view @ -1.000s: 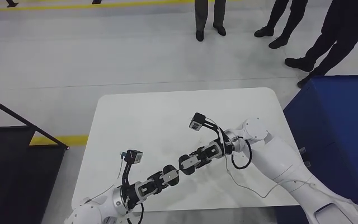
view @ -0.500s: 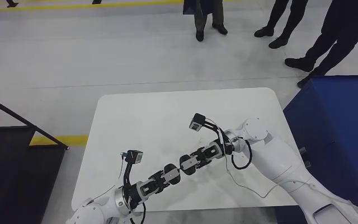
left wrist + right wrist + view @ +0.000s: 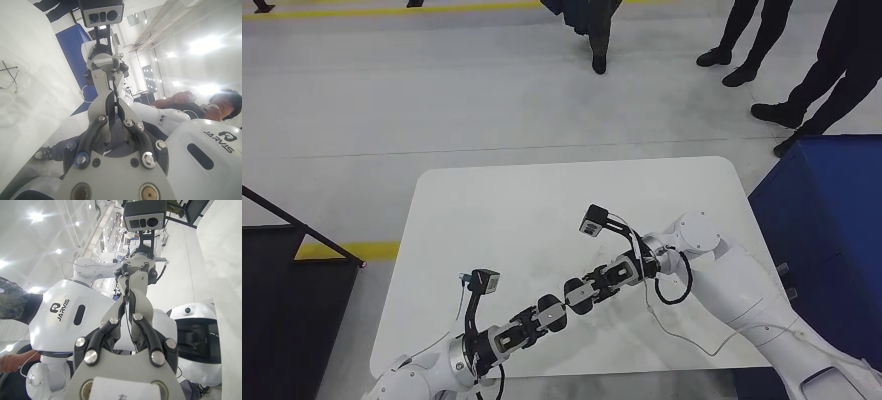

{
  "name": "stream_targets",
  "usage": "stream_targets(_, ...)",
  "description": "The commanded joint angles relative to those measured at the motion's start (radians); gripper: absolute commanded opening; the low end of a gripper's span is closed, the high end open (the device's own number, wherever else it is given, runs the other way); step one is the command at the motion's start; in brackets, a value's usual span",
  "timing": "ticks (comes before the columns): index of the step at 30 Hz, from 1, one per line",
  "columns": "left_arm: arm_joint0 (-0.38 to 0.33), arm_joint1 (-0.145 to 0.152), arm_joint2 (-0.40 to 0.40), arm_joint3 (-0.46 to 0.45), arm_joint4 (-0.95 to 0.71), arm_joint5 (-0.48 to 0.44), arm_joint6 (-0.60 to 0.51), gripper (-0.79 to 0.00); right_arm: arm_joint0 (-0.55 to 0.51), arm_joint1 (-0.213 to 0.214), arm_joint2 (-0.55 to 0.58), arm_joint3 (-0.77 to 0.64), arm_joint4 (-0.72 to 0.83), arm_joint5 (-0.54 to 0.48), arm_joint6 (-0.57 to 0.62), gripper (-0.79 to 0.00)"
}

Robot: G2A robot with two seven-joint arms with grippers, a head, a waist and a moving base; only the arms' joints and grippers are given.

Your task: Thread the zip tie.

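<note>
The right end effector point(image 3: 126, 303) pinches the thin black zip tie point(image 3: 127, 323), whose strand runs back between its narrow fingers. The left end effector point(image 3: 114, 94), also drawn narrow, meets it tip to tip above the worktop point(image 3: 502, 210). Some spare ties point(image 3: 10, 75) lie on the worktop.

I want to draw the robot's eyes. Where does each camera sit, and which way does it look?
Top view: above the arms, facing down at the table; both arms show, left end effector meeting right end effector.
Left wrist view: on the left wrist, facing along its own end effector toward the right one's camera.
Right wrist view: on the right wrist, facing along its own end effector, which grips the zip tie, toward the left one.
Shared: both wrist views show the end effectors tip to tip.
</note>
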Motion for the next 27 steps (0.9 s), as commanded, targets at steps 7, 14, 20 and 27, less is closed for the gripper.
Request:
stream_targets(7, 0.006, 0.002, -0.004, -0.003, -0.008, -0.008, -0.004, 0.0, -0.012, -0.003, 0.012, 0.004, -0.004, 0.003, 0.001, -0.785)
stream_targets(14, 0.029, 0.006, -0.062, 0.012, -0.076, -0.063, 0.008, 0.0, -0.03, 0.009, 0.09, 0.051, 0.033, -0.003, -0.005, -0.785)
stream_targets(20, 0.038, 0.011, -0.112, 0.041, -0.153, -0.084, -0.024, 0.0, -0.064, 0.033, 0.194, 0.086, 0.087, 0.02, 0.014, -0.785)
stream_targets(27, 0.038, 0.011, -0.112, 0.041, -0.153, -0.084, -0.024, 0.0, -0.071, 0.035, 0.199, 0.084, 0.055, 0.007, -0.016, -0.785)
